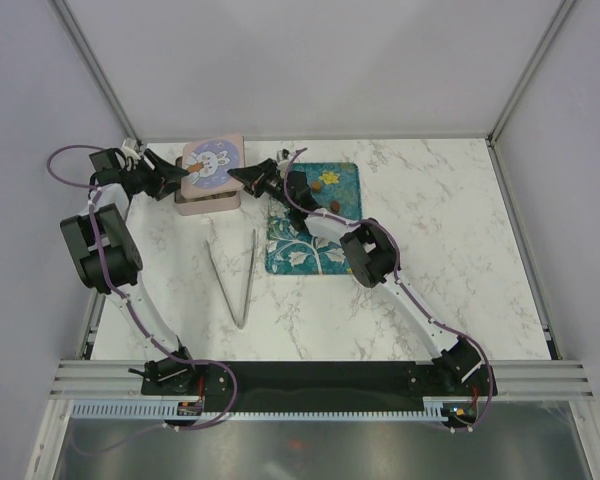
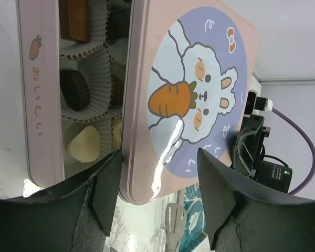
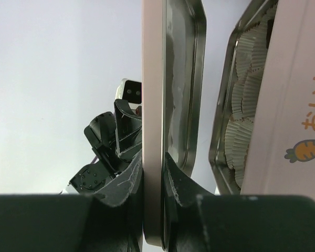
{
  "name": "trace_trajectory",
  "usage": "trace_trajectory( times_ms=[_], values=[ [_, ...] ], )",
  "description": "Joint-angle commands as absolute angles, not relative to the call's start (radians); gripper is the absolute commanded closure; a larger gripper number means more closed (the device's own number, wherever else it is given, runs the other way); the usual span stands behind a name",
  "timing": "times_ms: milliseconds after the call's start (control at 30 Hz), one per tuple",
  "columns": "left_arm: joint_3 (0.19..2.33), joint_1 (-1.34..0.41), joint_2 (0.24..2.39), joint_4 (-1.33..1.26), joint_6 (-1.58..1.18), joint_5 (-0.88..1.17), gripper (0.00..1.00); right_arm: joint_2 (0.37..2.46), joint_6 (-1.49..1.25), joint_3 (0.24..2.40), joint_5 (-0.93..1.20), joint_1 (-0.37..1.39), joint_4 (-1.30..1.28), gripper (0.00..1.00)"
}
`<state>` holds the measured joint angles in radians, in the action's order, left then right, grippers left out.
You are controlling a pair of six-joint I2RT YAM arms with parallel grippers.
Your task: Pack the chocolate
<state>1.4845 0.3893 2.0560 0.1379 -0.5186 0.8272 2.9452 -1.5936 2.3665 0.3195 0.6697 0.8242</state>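
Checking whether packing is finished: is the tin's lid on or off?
Off: the lid, pinched in the right gripper, stands apart from the tin, whose chocolate shows uncovered.

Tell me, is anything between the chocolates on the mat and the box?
Yes. The bunny lid, pinched by the right hand, hangs over most of the box, and that hand is between the box and the chocolates.

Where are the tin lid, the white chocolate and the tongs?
Lid (image 2: pixel 199 94), left wrist view, rabbit print.
White chocolate (image 2: pixel 84 144), left wrist view, its top face.
Tongs (image 1: pixel 242 316), top view, joined end.
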Motion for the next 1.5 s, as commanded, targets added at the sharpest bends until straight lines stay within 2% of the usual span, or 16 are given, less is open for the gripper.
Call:
trace_trajectory(
  times_ms=[0,633,933,1167,1467],
  values=[
    [1.493,0.391,2.046,0.115,-0.535,0.907,0.33,2.925,-1.635,2.408,0.356,0.680,0.960,1.00],
    [1.552,0.405,2.025,0.250,-0.443,0.865,0.29,2.870,-1.608,2.359,0.382,0.675,0.977,1.00],
    [1.595,0.410,1.996,0.351,-0.376,0.761,0.28,2.870,-1.598,2.364,0.380,0.676,0.966,1.00],
    [1.588,0.411,2.022,0.292,-0.413,0.885,0.29,2.881,-1.612,2.382,0.385,0.676,0.963,1.00],
    [1.583,0.420,2.031,0.293,-0.422,0.879,0.28,2.910,-1.666,2.401,0.374,0.672,1.009,1.00]
  ],
)
